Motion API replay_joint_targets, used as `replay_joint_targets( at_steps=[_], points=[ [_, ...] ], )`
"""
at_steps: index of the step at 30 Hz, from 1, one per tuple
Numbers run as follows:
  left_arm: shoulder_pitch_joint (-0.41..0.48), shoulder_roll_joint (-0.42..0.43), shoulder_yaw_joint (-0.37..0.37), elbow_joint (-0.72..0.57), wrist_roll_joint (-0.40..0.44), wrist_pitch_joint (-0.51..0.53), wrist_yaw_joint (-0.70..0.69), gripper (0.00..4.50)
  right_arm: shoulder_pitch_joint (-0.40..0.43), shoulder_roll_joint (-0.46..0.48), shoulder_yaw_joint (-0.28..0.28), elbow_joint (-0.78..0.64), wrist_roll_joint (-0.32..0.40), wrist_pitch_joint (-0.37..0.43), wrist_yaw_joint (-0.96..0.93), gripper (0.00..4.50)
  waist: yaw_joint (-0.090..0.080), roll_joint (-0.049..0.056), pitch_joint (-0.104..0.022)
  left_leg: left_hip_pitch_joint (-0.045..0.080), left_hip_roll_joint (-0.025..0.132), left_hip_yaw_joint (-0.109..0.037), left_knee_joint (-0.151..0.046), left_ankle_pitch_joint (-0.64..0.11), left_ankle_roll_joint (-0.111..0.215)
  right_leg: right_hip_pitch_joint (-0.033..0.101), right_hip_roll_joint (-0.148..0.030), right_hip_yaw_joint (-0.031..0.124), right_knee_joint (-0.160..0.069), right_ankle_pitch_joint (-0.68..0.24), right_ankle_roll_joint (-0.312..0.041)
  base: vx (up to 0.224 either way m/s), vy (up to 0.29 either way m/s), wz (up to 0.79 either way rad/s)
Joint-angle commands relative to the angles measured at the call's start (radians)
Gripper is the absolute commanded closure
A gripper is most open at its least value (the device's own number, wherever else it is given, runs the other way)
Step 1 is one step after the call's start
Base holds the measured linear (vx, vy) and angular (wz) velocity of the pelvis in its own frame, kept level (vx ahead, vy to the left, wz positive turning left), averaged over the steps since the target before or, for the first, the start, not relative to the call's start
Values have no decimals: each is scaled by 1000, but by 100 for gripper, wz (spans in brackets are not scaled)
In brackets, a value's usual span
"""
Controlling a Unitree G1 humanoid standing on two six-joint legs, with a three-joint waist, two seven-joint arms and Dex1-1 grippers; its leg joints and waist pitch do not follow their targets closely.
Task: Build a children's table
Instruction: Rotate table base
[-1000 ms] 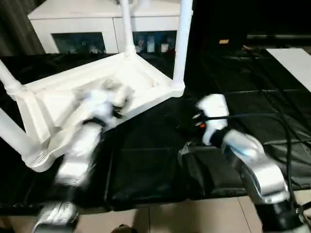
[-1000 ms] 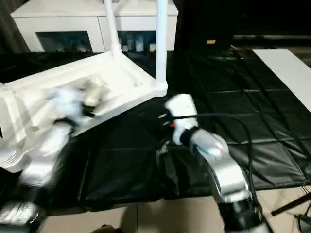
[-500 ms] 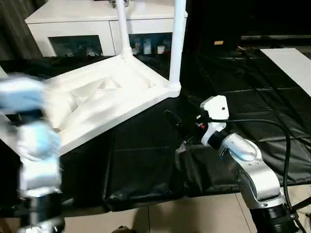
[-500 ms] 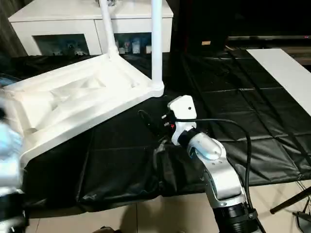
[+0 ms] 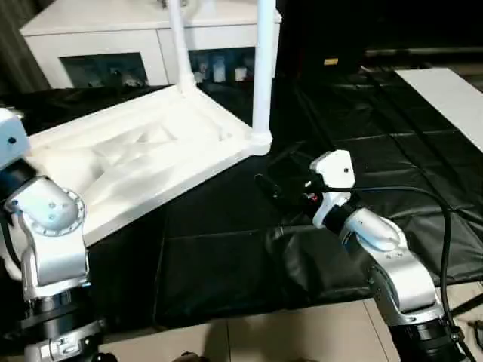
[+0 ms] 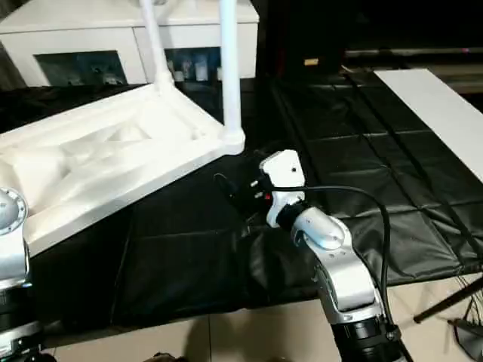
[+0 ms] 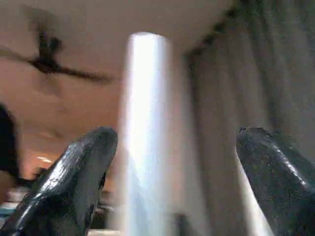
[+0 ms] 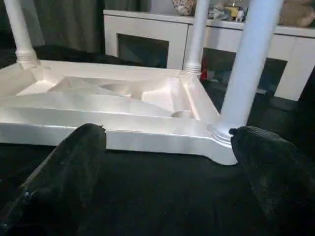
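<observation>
1. Your right gripper [image 8: 162,162] has its two black fingers [image 8: 74,162] spread wide with nothing between them — it hovers low over the black table cover [image 5: 226,249], aimed at the near corner of the children's table [image 5: 143,151].
2. Your left gripper [image 7: 172,162] is spread wide too and holds nothing; its wrist view looks up at a ceiling, with a blurred pale upright shape between the fingers that you can't identify.
3. Your left arm [image 5: 49,226] is raised at the near left edge, beside the upturned table.
4. The children's table lies upside down on the black cover, ribbed underside up — legs [image 5: 263,68] stand in the corner sockets.
5. Behind it stands a white cabinet [image 5: 113,38] with glass doors.
</observation>
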Motion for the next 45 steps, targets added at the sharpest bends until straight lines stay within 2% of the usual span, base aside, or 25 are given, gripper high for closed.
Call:
replay_joint_targets(
  at_steps=[1, 2, 4, 5, 6, 9, 10, 11, 17, 20, 22, 24, 25, 26, 27, 31, 33, 35, 37, 38, 39, 41, 42, 44, 45],
  points=[
    [2, 49, -61, -45, 18, -118, -49, 8, 7, -3, -4, 5, -3, -10, 9, 0, 10, -14, -71, 24, 52, -31, -63, -207, 81, 41, -58, 46, -71, -105, -184, 0, 0, 0],
    [4, 58, -95, -61, 19, -160, -84, 8, 8, -3, -4, 8, -3, -11, 11, 0, 17, -9, -70, 30, 58, -34, -69, -241, 66, 36, -59, 47, -77, -165, -171, 0, 0, 0],
    [6, 39, -113, -87, 41, -147, -64, 8, 7, -3, 1, 12, -4, -12, 19, 0, 22, -2, -67, 37, 65, -36, -74, -280, 39, 28, -55, 48, -77, -183, -162, 0, 0, 0],
    [7, 32, -111, -91, 45, -129, -51, 8, 7, -3, 3, 13, -5, -12, 21, 0, 26, -5, -61, 45, 67, -35, -80, -357, 0, 21, -53, 51, -79, -210, -150, 0, 0, 0],
    [5, 27, -102, -88, 48, -106, -34, 8, 3, -3, 5, 15, -7, -14, 23, 0, 25, -9, -59, 43, 61, -36, -81, -391, -18, 23, -55, 52, -80, -245, -139, 0, 0, 0],
    [7, 31, -71, -66, 28, -51, 4, 8, 0, -5, 8, 19, -9, -15, 27, 0, 21, -20, -59, 37, 54, -40, -81, -405, -28, 26, -58, 54, -84, -302, -113, 0, 0, 0],
    [9, 31, -61, -58, 14, -42, 5, 8, 0, -6, 9, 19, -9, -14, 28, 0, 19, -16, -58, 38, 52, -41, -81, -413, -31, 23, -59, 55, -87, -335, -104, 0, 0, 0],
    [10, 31, -36, -45, -4, -25, 9, 8, 1, -8, 11, 19, -8, -12, 32, 0, 16, -22, -57, 37, 50, -41, -80, -425, -32, 21, -58, 55, -92, -365, -91, 0, 0, 0],
    [25, 43, 20, -18, -71, 17, -34, 8, 5, -10, 19, 21, -5, -9, 51, 0, 12, -28, -61, 36, 51, -46, -81, -427, -31, 16, -56, 55, -94, -372, -78, 0, 0, 0],
    [38, 70, 12, 42, -181, 26, -151, 8, 2, -8, 23, 24, -5, -9, 53, 0, 15, -30, -61, 38, 49, -45, -82, -440, -37, 11, -55, 58, -92, -355, -88, 0, 0, 0],
    [53, 80, -7, 90, -333, 8, -313, 8, 7, -5, 32, 21, -4, -7, 56, 0, 18, -29, -63, 40, 49, -45, -83, -438, -41, 10, -56, 60, -89, -339, -93, 0, 0, 0],
    [80, 93, -23, 118, -403, -4, -418, 8, 12, -3, 40, 18, -5, -5, 58, 0, 24, -28, -62, 41, 51, -42, -86, -447, -50, 6, -55, 64, -87, -321, -104, 0, 0, 0],
    [112, 86, -31, 120, -536, -11, -559, 8, 15, -1, 45, 16, -3, -2, 63, 0, 27, -22, -64, 40, 53, -43, -87, -445, -55, 9, -54, 64, -83, -289, -108, 0, 0, 0],
    [123, 83, -30, 122, -574, -18, -593, 8, 16, -1, 47, 15, -2, 0, 67, 0, 31, -24, -63, 41, 53, -44, -89, -443, -57, 10, -59, 65, -84, -288, -113, 0, 0, 0],
    [172, 69, 1, 138, -707, -47, -679, 8, 26, -6, 60, 9, 6, 7, 94, 0, 33, -27, -59, 45, 51, -35, -90, -477, -61, 0, -55, 69, -89, -309, -122, 0, 0, 0],
    [199, 70, 33, 186, -771, -72, -739, 8, 37, -18, 81, -1, 20, 24, 134, 0, 46, -19, -61, 42, 54, -38, -94, -463, -61, 10, -55, 70, -86, -296, -104, 0, 0, 0],
    [228, 74, 36, 223, -922, -50, -961, 8, 60, -48, 120, -22, 31, 40, 194, 0, 52, -22, -58, 48, 57, -38, -96, -486, -70, 7, -58, 71, -92, -331, -95, 0, 0, 0],
    [240, 78, 35, 231, -974, -8, -1054, 8, 69, -59, 132, -29, 34, 43, 213, 0, 55, -25, -58, 48, 58, -38, -99, -497, -78, 7, -60, 73, -91, -338, -99, 0, 0, 0],
    [280, 126, 14, 265, -1082, 60, -1299, 8, 81, -74, 148, -40, 42, 53, 247, 0, 56, -26, -55, 50, 56, -38, -100, -516, -80, 4, -62, 75, -93, -365, -100, 0, 0, 0],
    [286, 141, 8, 270, -1098, 64, -1339, 8, 80, -75, 149, -38, 40, 52, 251, 0, 56, -24, -54, 49, 56, -39, -101, -523, -81, 2, -63, 76, -93, -383, -98, 0, 0, 0],
    [288, 157, -2, 277, -1119, 92, -1378, 8, 77, -76, 148, -34, 38, 51, 255, 0, 56, -22, -50, 61, 58, -39, -102, -576, -95, -8, -61, 76, -100, -445, -86, 0, 0, 0],
    [294, 186, -29, 274, -1140, 141, -1447, 8, 72, -76, 146, -26, 38, 52, 260, 0, 57, -21, -46, 69, 58, -39, -102, -615, -104, -17, -60, 78, -105, -476, -85, 0, 0, 0],
    [303, 231, -89, 263, -1153, 220, -1548, 8, 66, -85, 148, -8, 28, 46, 273, 0, 59, -20, -44, 69, 59, -44, -106, -639, -111, -15, -62, 78, -105, -508, -77, 0, 0, 0],
    [303, 233, -91, 262, -1153, 223, -1552, 8, 65, -86, 148, -7, 28, 46, 273, 0, 58, -20, -42, 68, 61, -46, -110, -655, -118, -15, -60, 77, -105, -518, -72, 0, 0, 0],
    [296, 271, -153, 261, -1147, 261, -1645, 8, 59, -98, 147, 20, 22, 30, 290, 0, 58, -24, -41, 69, 61, -46, -111, -670, -123, -14, -62, 77, -108, -532, -68, 0, 0, 0]
  ],
)
